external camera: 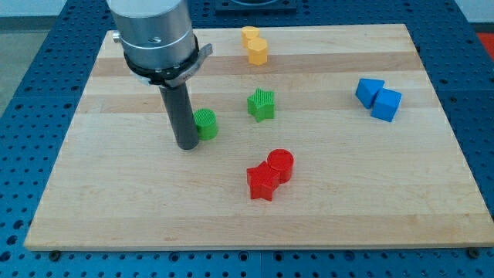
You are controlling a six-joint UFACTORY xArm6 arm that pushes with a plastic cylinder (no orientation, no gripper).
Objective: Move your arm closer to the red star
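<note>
arm's upper body (150, 23) cut off by the view's top; green cylinder (206, 123) partly behind rod

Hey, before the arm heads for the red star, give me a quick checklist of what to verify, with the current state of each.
1. Red star in view, toward the view's bottom centre: ok.
2. My tip visible on the board: ok.
3. Tip close to the star: not ok; it sits well to the view's upper left of it.
4. Straight path to the star free of blocks: ok, it looks open.
5. Tip clear of the green cylinder: cannot tell; it is right beside it on the view's left, possibly touching.
6. Red cylinder apart from the star: not ok; they touch, so approach gently.
</note>
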